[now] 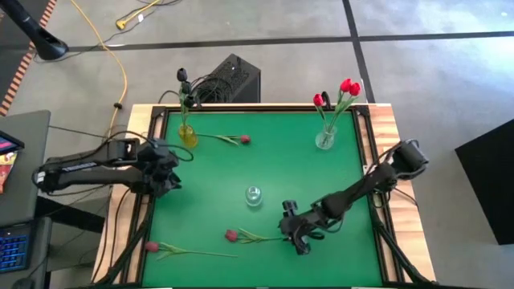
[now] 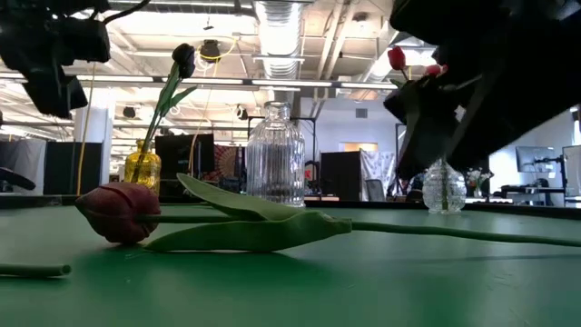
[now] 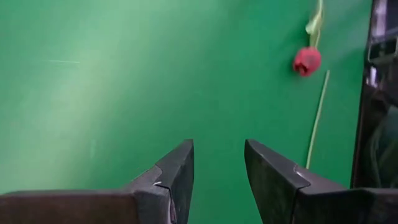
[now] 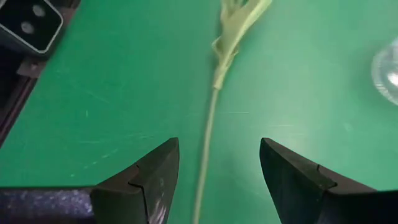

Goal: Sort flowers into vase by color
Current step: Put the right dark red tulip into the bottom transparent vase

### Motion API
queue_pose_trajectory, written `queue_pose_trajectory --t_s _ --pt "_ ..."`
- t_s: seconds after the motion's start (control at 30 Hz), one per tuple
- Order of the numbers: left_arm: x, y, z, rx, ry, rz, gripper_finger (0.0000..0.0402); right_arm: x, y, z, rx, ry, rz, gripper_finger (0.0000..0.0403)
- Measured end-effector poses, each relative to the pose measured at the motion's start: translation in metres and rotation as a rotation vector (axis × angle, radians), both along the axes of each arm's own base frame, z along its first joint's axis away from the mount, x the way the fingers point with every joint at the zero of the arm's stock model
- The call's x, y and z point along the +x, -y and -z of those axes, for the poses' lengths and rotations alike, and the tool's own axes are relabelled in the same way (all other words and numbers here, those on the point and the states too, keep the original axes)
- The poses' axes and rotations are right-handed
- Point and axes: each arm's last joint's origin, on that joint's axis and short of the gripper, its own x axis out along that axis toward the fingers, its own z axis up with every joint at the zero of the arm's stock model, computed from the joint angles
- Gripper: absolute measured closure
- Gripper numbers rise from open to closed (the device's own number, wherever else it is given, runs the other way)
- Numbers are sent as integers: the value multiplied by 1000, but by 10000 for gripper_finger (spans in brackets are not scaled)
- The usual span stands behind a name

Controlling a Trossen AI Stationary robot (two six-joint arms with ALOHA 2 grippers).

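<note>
A crimson tulip (image 1: 232, 235) lies flat on the green table near its near edge, with the head toward the left and the stem (image 4: 208, 137) running right. My right gripper (image 1: 301, 238) is open. Its fingers stand on either side of that stem (image 1: 269, 238) without touching it. In the low view the tulip's head (image 2: 118, 212) and leaf rest on the table. A second tulip (image 1: 152, 247) lies at the near left, and a third (image 1: 244, 139) lies near the yellow vase. My left gripper (image 1: 175, 168) is open over the table's left side. Its wrist view shows a red tulip head (image 3: 306, 60).
A yellow vase (image 1: 187, 135) at the far left holds a near-black tulip (image 1: 183, 76). A clear vase (image 1: 325, 138) at the far right holds red tulips (image 1: 347, 86). A small clear ribbed vase (image 1: 254, 195) stands at the table's centre, just left of and beyond my right gripper.
</note>
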Motion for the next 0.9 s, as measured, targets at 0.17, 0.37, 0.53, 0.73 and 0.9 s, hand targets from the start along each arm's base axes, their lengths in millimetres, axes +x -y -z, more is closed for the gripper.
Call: queue_pose_trajectory --t_s 0.17,0.37,0.53,0.73,0.9 --pt "1 7 10 -16 -27 63 272 9 -10 20 -26 -59 -6 154" --pt "6 13 7 -11 28 125 272 14 -14 33 -23 -108 36 155" --pt "13 17 3 19 107 138 272 13 -14 36 -25 -129 67 176" --pt "15 17 1 97 126 95 272 13 -12 37 -45 -130 83 249" --pt "17 16 0 126 146 76 272 12 -12 36 -46 -130 79 337"
